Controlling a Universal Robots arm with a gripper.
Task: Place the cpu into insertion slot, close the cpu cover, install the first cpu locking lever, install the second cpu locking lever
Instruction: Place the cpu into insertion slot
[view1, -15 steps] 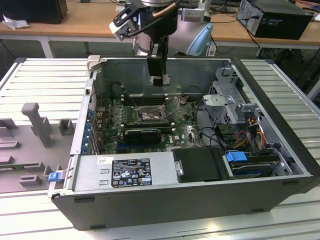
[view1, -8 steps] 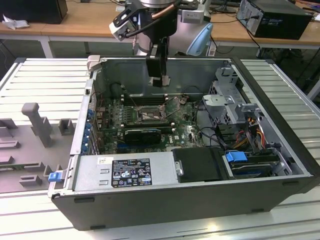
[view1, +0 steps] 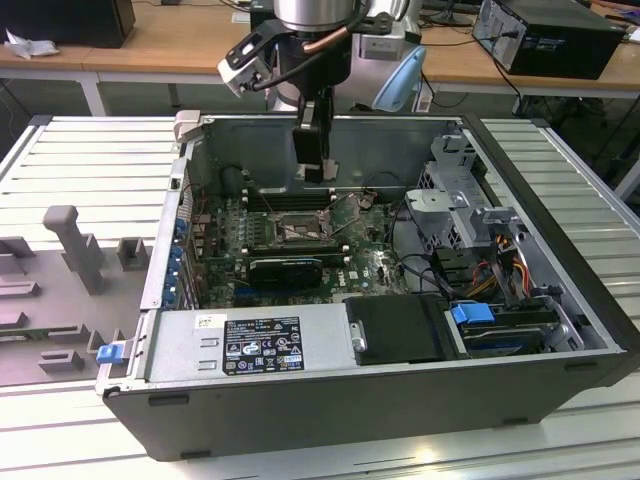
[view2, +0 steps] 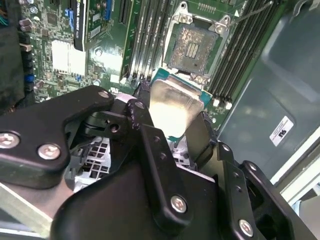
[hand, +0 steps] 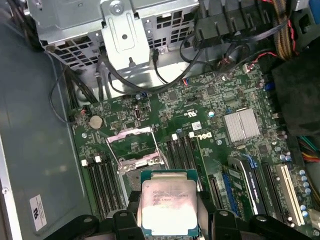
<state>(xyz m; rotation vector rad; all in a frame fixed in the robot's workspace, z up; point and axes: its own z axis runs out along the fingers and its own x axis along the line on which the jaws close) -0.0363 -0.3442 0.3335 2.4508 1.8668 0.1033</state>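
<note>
End effector (view2: 172, 120) clamps cpu (hand: 167, 205), print on top, near insertion slot (view2: 192, 47).

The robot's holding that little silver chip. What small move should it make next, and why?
Probably ease the cpu across and down toward the insertion slot. The gripper is shut on the cpu, which hangs above the board, and in the second wrist view the open slot appears beside it rather than under it.
</note>
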